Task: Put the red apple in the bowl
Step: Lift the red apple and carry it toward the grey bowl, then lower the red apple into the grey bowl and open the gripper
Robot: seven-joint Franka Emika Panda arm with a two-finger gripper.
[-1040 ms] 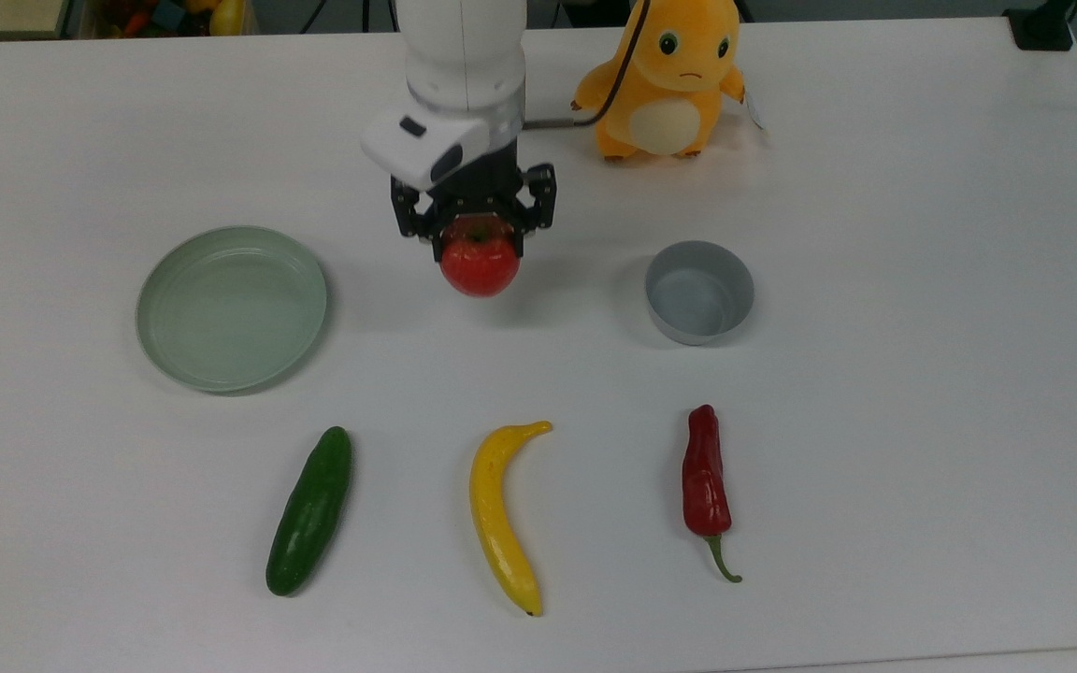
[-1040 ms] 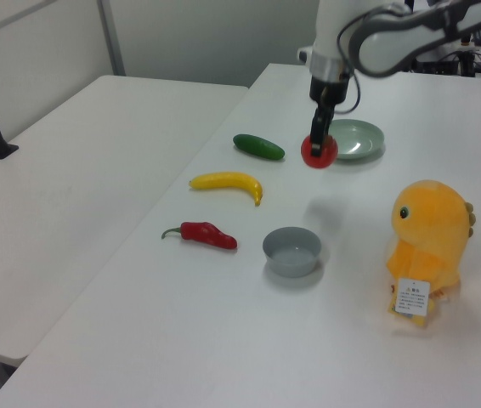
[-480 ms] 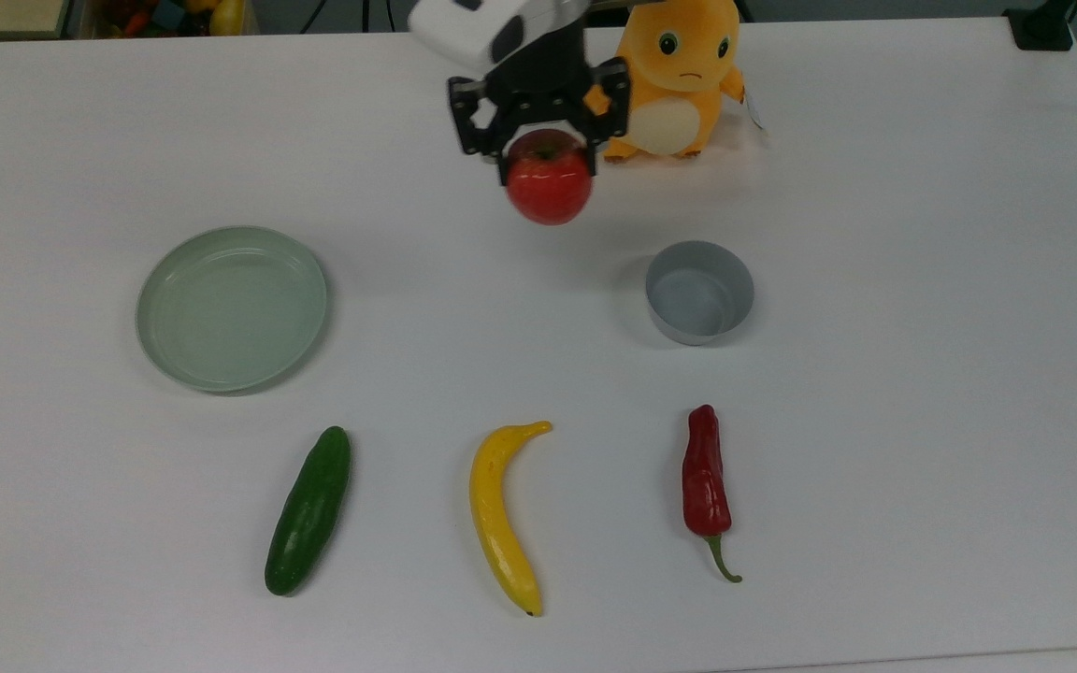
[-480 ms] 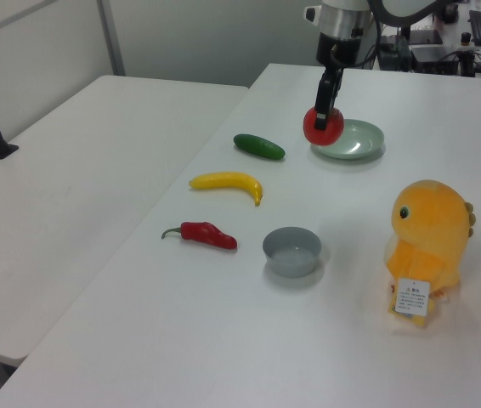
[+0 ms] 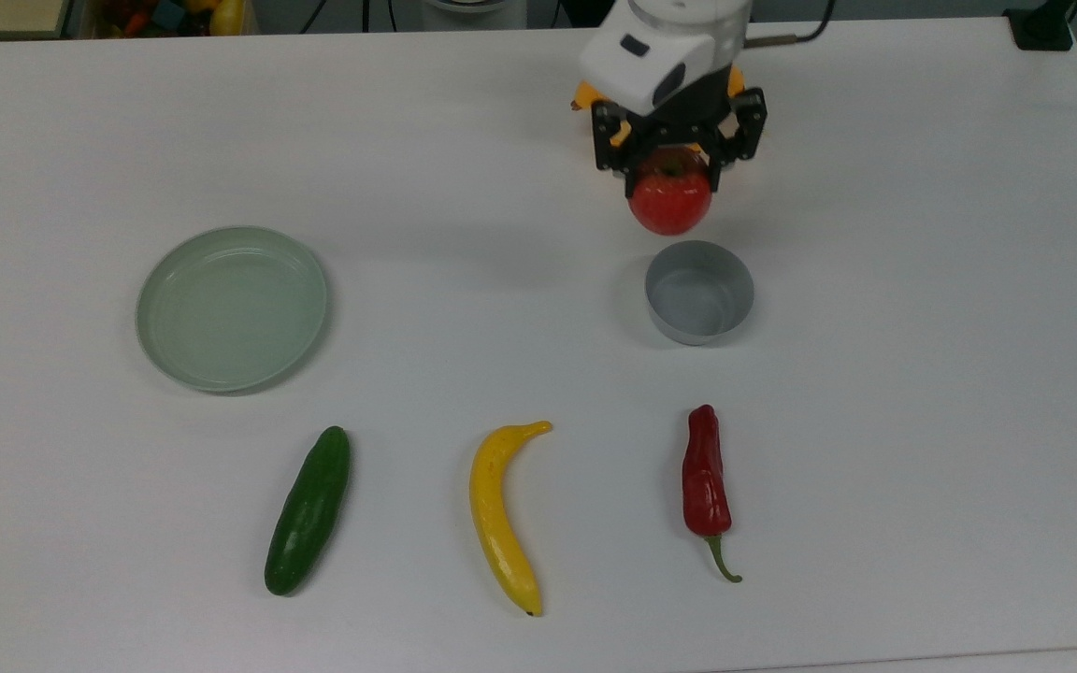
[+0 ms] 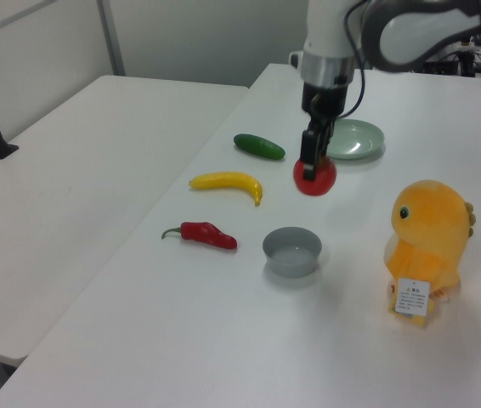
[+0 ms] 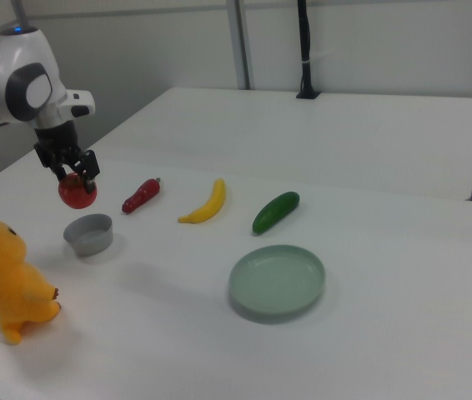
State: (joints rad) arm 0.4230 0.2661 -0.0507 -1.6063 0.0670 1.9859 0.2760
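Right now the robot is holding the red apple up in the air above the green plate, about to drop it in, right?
Not quite. The gripper does hold the red apple in the air, but near the grey bowl, not the green plate, which sits far off toward the top view's left.

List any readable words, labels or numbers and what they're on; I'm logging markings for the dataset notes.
White tag on the orange plush toy: its print, seen in the left view, is too small to read.
No writing can be made out on the red apple, the bowl or the claw.
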